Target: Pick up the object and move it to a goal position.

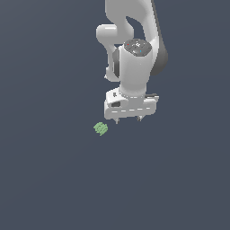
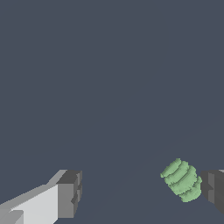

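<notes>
Dark blue-grey tabletop fills both views, its edges unseen. Fingers spread apart, the hand [image 1: 128,120] holds nothing. Only the wrist view shows the object [image 2: 182,180] just beside one fingertip [image 2: 213,187]; the exterior view places the object [image 1: 101,129] near, toward that view's left.

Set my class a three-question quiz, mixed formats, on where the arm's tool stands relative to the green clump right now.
1. True or false: the tool is gripping the green clump.
2. In the exterior view, the clump lies toward which side of the tool? A) left B) right C) directly beneath
3. Fill in: in the wrist view, the clump sits close beside one ____, not centred in the gap.

Key: 1 false, the tool is open and apart from the clump; 2 A; 3 finger.
</notes>
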